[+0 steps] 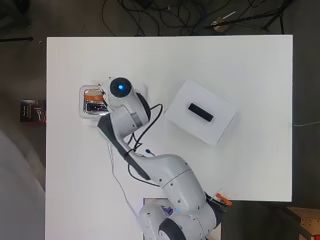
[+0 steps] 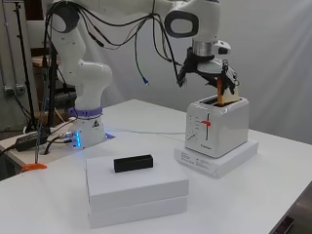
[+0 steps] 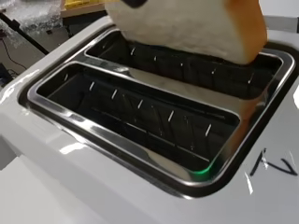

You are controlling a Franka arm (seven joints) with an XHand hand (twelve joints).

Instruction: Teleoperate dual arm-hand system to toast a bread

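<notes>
Side view: your hand [image 2: 214,78] pinches the bread slice [image 2: 226,95], its lower edge inside the toaster [image 2: 217,126] slot.

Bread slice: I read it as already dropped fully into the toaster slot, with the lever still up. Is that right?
Not quite. The bread slice is only partly in: the side view shows it sticking up above the toaster, held by the hand. The lever is still up, as you said.

Bread slice [image 3: 196,25] tilted, seemingly just entering a toaster [image 3: 84,177] slot.
</notes>
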